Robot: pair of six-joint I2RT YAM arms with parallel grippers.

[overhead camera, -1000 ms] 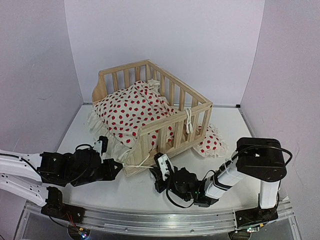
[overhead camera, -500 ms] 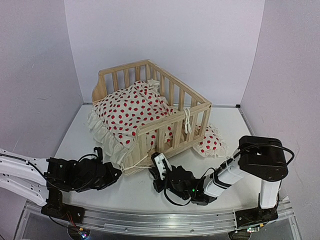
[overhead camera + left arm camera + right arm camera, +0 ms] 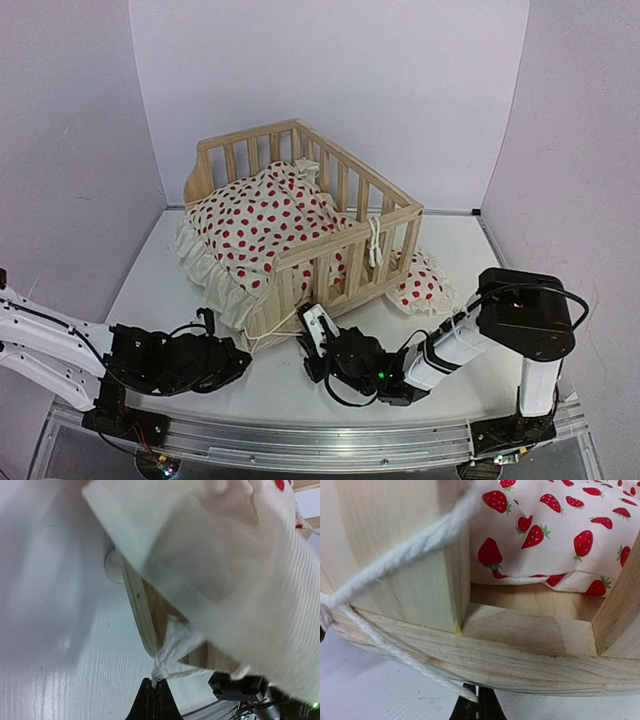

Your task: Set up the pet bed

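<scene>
1. Currently the pet bed [image 3: 345, 238] is sitting in the middle of the surface [image 3: 480, 255], with its near corner just in front of both arms. The dotted cushion [image 3: 260, 225] is heaping up inside and spilling over the open left side.
2. The left jaws are pressing fully together, apparently pinching the frayed end of a tie string [image 3: 170, 650]. The right jaws are likewise clamping a second string [image 3: 395, 647] that runs round the corner post [image 3: 420, 595].
3. Uneven pulling is the risk: a thin string could slip free, or the light frame could drag and the cushion tug loose.
</scene>
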